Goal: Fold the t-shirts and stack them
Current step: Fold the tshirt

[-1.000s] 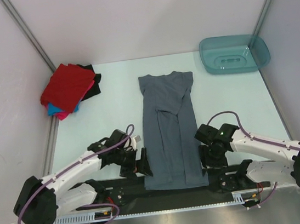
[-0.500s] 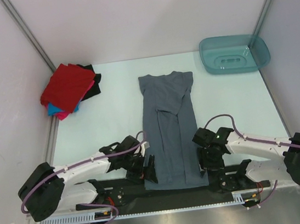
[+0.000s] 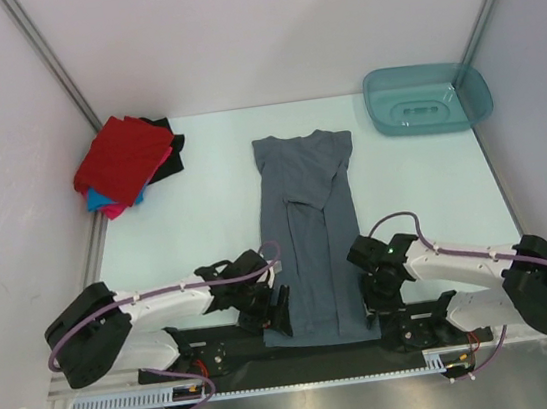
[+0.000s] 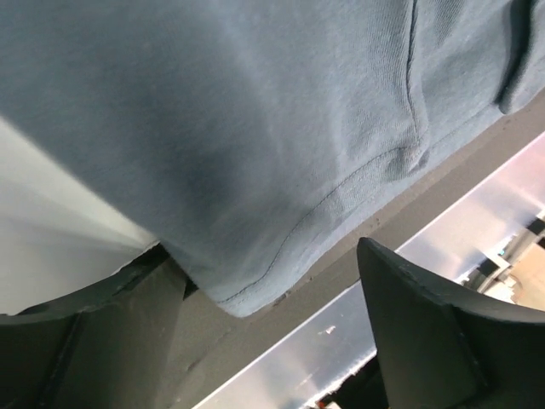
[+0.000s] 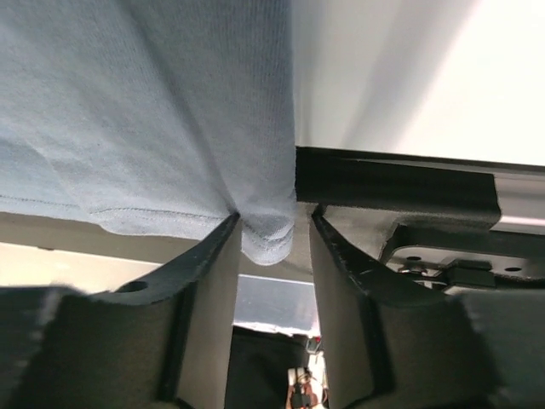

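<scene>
Hem corners of grey-blue t-shirt [image 3: 312,230] between parted jaws: left pincer [image 4: 268,260], right pincer [image 5: 274,220].

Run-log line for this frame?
grey shirt: flat, sides folded in | left gripper: open, astride near-left hem corner | right gripper: open, astride near-right hem corner | shirt pile: far-left corner

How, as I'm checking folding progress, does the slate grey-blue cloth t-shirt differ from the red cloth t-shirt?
The slate grey-blue cloth t-shirt lies as a long strip mid-table; the red cloth t-shirt is a compact folded square. The grey-blue one lies alone; the red one tops a pile, far left. Both are plain-coloured.
</scene>
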`<state>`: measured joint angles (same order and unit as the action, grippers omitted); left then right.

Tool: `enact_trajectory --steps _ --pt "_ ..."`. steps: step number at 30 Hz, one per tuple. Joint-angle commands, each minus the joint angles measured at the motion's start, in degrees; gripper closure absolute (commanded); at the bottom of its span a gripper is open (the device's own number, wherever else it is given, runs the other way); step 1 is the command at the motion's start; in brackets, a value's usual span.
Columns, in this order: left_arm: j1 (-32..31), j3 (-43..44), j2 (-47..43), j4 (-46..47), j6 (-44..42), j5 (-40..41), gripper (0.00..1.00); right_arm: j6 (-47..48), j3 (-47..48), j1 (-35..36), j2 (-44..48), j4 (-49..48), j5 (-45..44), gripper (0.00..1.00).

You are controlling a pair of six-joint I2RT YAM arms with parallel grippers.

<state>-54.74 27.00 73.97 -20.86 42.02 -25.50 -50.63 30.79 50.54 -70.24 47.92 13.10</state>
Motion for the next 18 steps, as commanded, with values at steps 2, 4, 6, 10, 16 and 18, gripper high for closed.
enact_trajectory --steps 2,4,6,10,16,18 --pt "-3.97 0.33 2.05 1.44 1.66 -1.57 0.18 -1.4 -2.66 0.96 0.8 -4.85 0.34 0.59" --pt "-4.85 0.86 2.14 1.44 1.75 -1.66 0.23 -1.93 -4.06 1.05 2.12 -5.38 0.87 0.62" --pt "-5.29 1.03 2.58 1.44 1.84 -1.92 0.32 -2.45 -4.77 1.14 3.08 -5.73 1.49 0.65" --pt "-5.81 1.56 2.4 0.56 1.84 -1.66 0.48 -2.54 -4.86 1.4 4.58 -5.12 1.66 0.79" --pt "-6.43 3.67 0.74 -3.99 1.49 -0.43 0.84 -2.1 -2.93 1.4 7.39 -3.72 1.4 0.94" --pt "-6.69 4.54 -0.84 -6.1 1.66 -0.26 0.91 -1.93 -1.44 1.4 8.1 -2.66 1.05 0.98"
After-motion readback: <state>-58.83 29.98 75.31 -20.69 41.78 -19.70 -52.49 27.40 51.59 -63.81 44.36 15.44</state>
